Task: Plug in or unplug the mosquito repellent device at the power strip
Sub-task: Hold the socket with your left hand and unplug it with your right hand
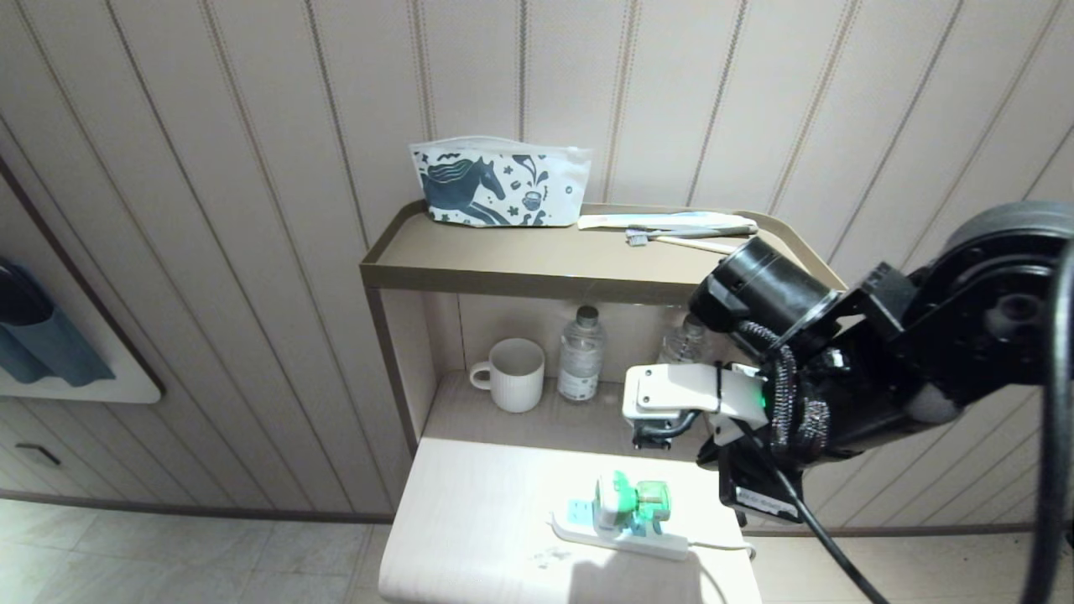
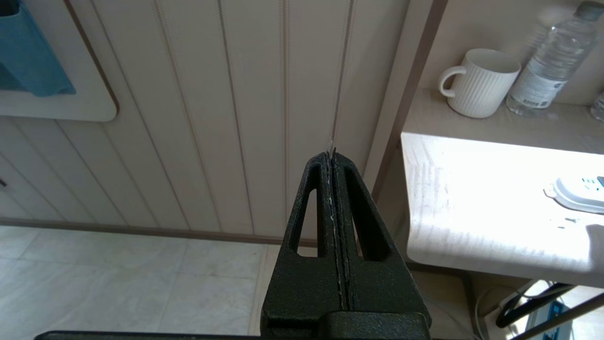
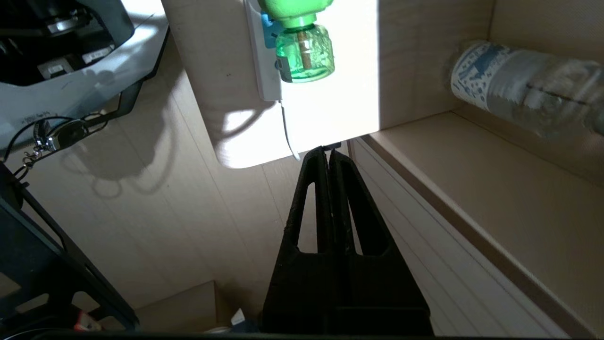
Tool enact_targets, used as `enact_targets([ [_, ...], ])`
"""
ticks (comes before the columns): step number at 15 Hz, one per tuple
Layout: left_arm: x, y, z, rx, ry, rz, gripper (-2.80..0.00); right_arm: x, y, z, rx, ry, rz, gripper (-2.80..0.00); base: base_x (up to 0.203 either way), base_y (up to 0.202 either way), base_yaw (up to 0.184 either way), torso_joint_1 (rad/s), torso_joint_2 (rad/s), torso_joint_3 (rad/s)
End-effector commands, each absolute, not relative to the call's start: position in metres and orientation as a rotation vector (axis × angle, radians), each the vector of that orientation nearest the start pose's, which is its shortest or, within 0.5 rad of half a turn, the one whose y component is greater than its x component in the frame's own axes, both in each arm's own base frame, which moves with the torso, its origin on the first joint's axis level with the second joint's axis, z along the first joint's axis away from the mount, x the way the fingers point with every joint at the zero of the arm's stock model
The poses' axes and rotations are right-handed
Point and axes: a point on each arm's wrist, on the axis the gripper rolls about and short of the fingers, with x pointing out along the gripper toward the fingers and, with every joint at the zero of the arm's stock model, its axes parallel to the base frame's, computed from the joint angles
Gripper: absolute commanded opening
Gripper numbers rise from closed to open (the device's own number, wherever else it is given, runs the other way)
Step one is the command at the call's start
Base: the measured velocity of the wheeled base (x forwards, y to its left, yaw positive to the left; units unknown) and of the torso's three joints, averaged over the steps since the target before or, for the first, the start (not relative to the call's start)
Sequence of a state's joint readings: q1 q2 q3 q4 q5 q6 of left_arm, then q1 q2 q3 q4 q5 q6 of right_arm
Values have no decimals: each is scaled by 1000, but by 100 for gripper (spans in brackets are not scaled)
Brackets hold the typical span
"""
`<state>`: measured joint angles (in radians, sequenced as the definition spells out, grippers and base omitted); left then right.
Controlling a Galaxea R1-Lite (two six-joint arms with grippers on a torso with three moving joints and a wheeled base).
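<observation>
The mosquito repellent device, white and green with a small green bottle, sits plugged on the white power strip near the front of the pale table. In the right wrist view the green bottle and the strip lie ahead of my right gripper, which is shut and empty, off the table's right edge and apart from the device. My right arm hangs above and right of the device. My left gripper is shut and empty, left of the table, facing the wall; the strip's end shows at the far side.
A white mug and two water bottles stand in the recess behind the table. On the upper shelf are a horse-print pouch and a toothbrush. The strip's thin cord runs off to the right.
</observation>
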<state>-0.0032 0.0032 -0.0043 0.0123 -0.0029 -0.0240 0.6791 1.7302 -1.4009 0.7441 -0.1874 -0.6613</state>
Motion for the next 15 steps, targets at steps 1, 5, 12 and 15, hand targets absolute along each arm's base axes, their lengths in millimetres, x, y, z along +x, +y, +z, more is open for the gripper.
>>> enact_targets([
  [1,-23,0,76,-25,11,-6,-280,242,192,197,-1087,890,797,0,0,0,0,0,0,0],
  [5,-23,0,76,-23,12,-8,-280,266,211,162,-1102,934,813,0,0,0,0,0,0,0],
  [12,-23,0,76,-23,13,-8,-280,284,231,114,-1152,1030,873,0,0,0,0,0,0,0],
  [15,-23,0,76,-23,14,-8,-280,291,234,105,-1149,1045,890,0,0,0,0,0,0,0],
])
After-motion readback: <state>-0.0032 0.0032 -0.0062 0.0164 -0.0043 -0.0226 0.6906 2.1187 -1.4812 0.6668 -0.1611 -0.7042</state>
